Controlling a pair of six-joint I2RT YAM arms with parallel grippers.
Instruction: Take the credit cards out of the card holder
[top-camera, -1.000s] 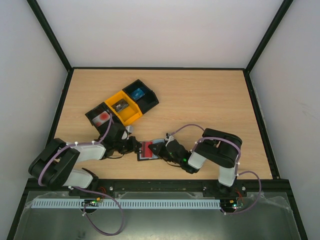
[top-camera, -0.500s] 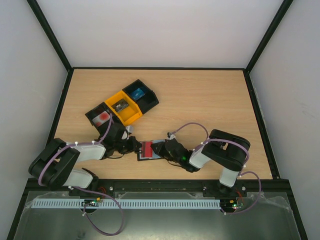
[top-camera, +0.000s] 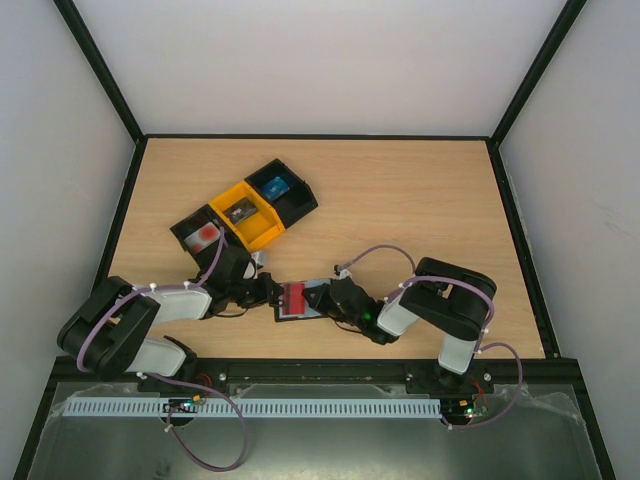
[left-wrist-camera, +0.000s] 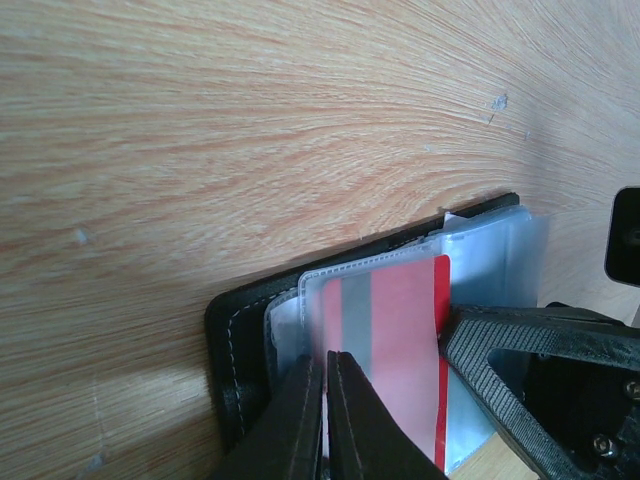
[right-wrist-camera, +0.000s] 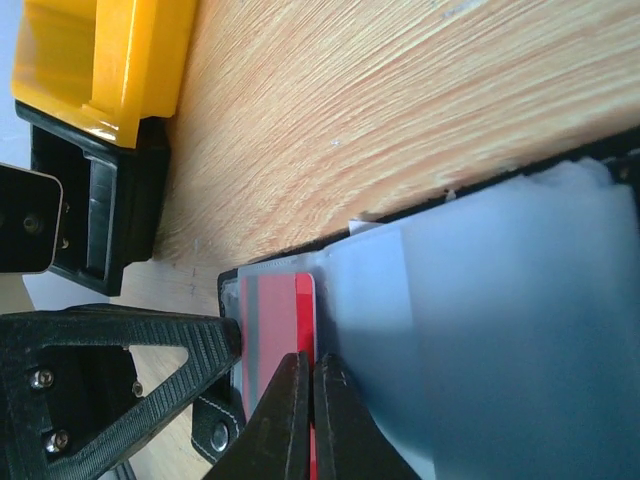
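Note:
The black card holder lies open on the table between my two grippers. A red credit card sits in its frosted clear sleeve, one bright red edge poking out. My left gripper is shut on the sleeve's edge beside the holder's black stitched border. From the opposite side my right gripper is shut on the card's exposed red edge. More clear sleeves fan out to the right of that card. In the top view the left gripper and the right gripper meet over the holder.
A row of bins stands behind the holder: a black bin with a blue card, a yellow bin with a dark card, and a black bin with a red item. The yellow bin is close by in the right wrist view.
My right gripper's jaws have closed onto the red card's edge. The right arm's elbow has shifted a little to the right. The left arm and the holder have stayed put.

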